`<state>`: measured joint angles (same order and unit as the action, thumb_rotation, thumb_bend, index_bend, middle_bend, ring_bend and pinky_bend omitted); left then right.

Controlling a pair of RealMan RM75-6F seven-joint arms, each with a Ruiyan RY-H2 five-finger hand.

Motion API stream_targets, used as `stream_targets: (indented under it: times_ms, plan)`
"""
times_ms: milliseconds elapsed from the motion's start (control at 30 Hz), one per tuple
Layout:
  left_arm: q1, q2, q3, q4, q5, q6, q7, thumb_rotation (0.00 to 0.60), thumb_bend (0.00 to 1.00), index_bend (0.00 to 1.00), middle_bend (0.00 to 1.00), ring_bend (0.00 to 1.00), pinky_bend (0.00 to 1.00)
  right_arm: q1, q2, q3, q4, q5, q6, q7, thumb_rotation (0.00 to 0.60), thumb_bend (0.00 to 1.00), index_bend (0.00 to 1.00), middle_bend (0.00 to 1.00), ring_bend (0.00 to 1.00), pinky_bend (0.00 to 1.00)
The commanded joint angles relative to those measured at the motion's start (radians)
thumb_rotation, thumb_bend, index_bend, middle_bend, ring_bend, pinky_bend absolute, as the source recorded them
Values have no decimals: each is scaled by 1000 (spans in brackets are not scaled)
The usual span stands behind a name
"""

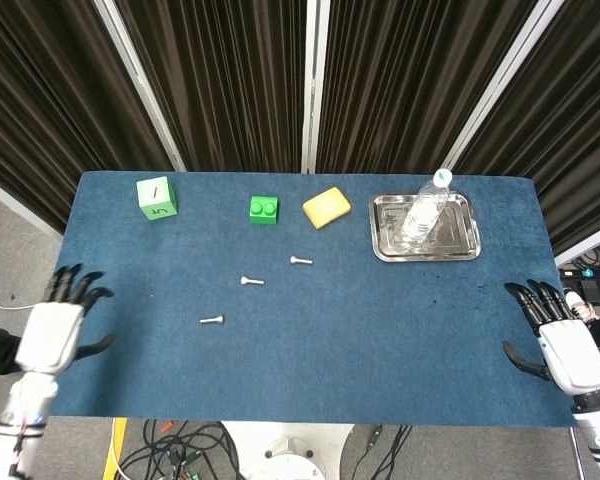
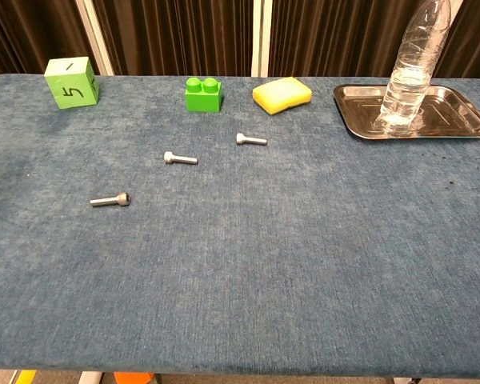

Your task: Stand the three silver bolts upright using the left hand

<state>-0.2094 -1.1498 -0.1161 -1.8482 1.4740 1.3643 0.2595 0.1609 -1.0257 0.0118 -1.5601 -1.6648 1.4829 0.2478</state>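
Note:
Three silver bolts lie flat on the blue table: one near the front left, one in the middle, one further back right. My left hand hovers open over the table's left edge, fingers spread, well left of the nearest bolt. My right hand stays open over the table's right edge. The chest view shows neither hand.
At the back stand a green cube, a green brick and a yellow sponge. A steel tray at back right holds an upright plastic bottle.

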Motion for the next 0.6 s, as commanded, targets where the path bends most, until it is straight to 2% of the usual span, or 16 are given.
stream_targets:
  times_ms: [33,167,267,433,600]
  plan:
    - [-189,-14,-104,-41,-83,-227,-60,600,197,373,191,38,0,-2,2,0,-3,0,2,-3,600,256,63,115,0,0]
    - [-363,-106,-181,0,-230,-394,23,600,237,413,245,104,41,-10,4,-3,-11,-1,13,-12,600,256,63,115,0,0]
    - [-472,-196,-210,72,-332,-453,124,600,241,413,247,105,44,-19,10,-4,-15,7,20,-17,600,257,63,115,0,0]
    - [-615,-341,-228,206,-473,-481,264,600,236,408,247,105,41,-28,23,-5,-24,15,27,-27,600,257,63,115,0,0]
    - [-736,-469,-222,365,-608,-508,366,600,237,394,235,94,35,-31,29,-4,-31,21,24,-32,600,256,63,115,0,0]
